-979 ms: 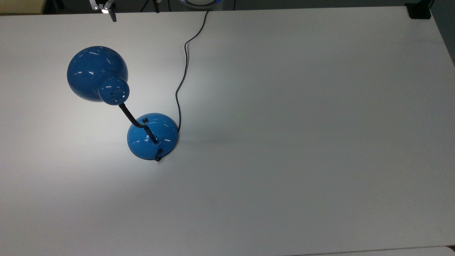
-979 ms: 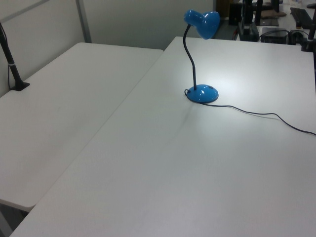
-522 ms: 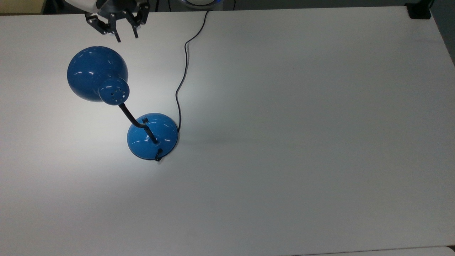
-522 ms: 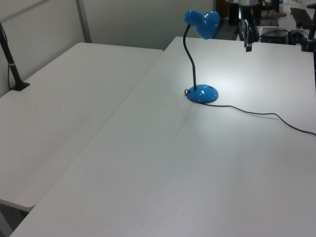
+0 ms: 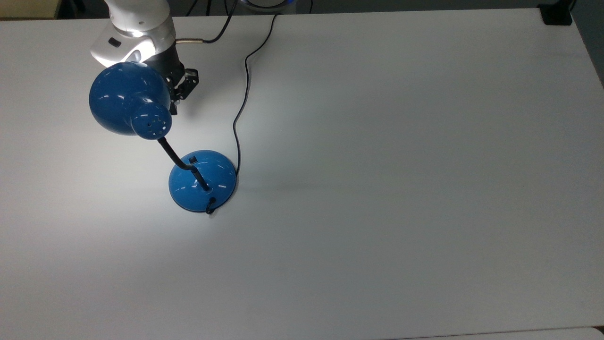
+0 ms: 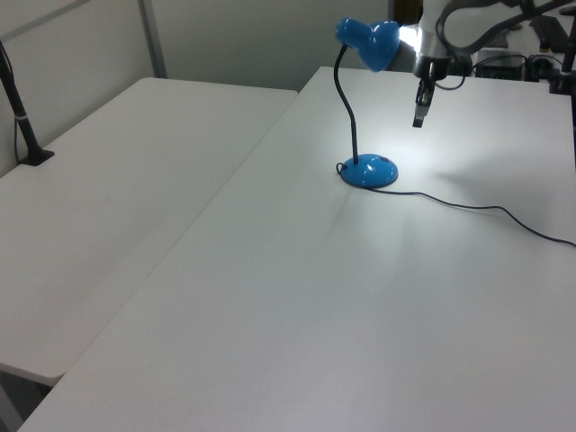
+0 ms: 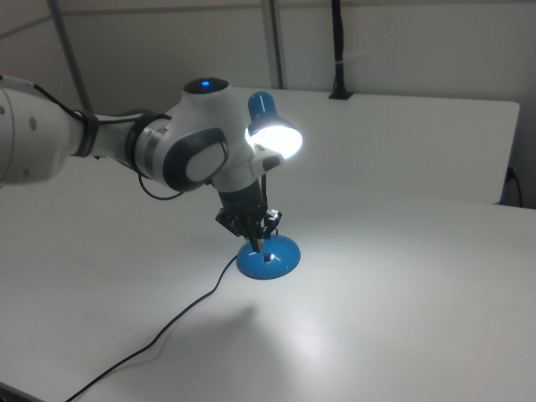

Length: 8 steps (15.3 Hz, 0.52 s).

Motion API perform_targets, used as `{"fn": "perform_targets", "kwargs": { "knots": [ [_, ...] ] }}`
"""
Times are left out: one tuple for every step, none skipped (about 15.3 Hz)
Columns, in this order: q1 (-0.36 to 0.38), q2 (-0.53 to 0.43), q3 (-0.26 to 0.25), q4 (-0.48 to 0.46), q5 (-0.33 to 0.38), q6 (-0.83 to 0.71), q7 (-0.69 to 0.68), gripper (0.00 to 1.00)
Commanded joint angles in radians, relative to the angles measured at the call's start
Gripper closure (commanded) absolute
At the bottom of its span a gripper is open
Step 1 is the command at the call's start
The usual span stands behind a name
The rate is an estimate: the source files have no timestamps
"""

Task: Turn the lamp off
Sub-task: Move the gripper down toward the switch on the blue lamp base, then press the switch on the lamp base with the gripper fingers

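The lamp is lit and throws a bright patch on the white table [image 5: 401,165]. Its glossy blue dome shade [image 5: 123,97] sits at the top view's upper left on a black gooseneck [image 5: 177,160]. The round blue base [image 5: 204,182] carries a small black switch [image 5: 192,160]. A thin black cord [image 5: 240,111] runs to the table's far edge. My gripper [image 5: 183,89] points down in the air right beside the shade, partly under it in the top view. In the left view the gripper [image 6: 419,112] hangs right of the shade [image 6: 371,40], higher than the base [image 6: 369,171]. In the right view the gripper [image 7: 258,234] overlaps the base [image 7: 270,258].
A second white table [image 6: 117,180] adjoins on the left view's left, with a black post [image 6: 20,112] clamped to it. A black clamp [image 5: 557,16] sits at the top view's top right corner. The arm's own cable [image 5: 207,40] trails behind the wrist.
The arm has come in from the top view's top edge and dropped toward the lamp, ending close beside the shade. The lamp has not moved and stays lit.
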Motion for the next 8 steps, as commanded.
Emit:
{"fn": "perform_targets", "kwargs": {
  "knots": [
    [0.015,0.059,-0.004,-0.019,0.017,0.143,0.086,1.0],
    [0.016,0.079,-0.004,-0.017,0.017,0.175,0.106,1.0],
    [0.016,0.085,-0.004,-0.017,0.017,0.189,0.11,1.0],
    [0.016,0.1,-0.002,-0.016,0.017,0.204,0.113,1.0],
    [0.016,0.11,-0.001,-0.014,0.018,0.224,0.125,1.0],
    [0.016,0.119,0.001,-0.016,0.018,0.244,0.14,1.0],
    [0.016,0.127,0.002,-0.014,0.018,0.252,0.153,1.0],
    [0.016,0.133,0.004,-0.013,0.018,0.255,0.168,1.0]
  ]
}}
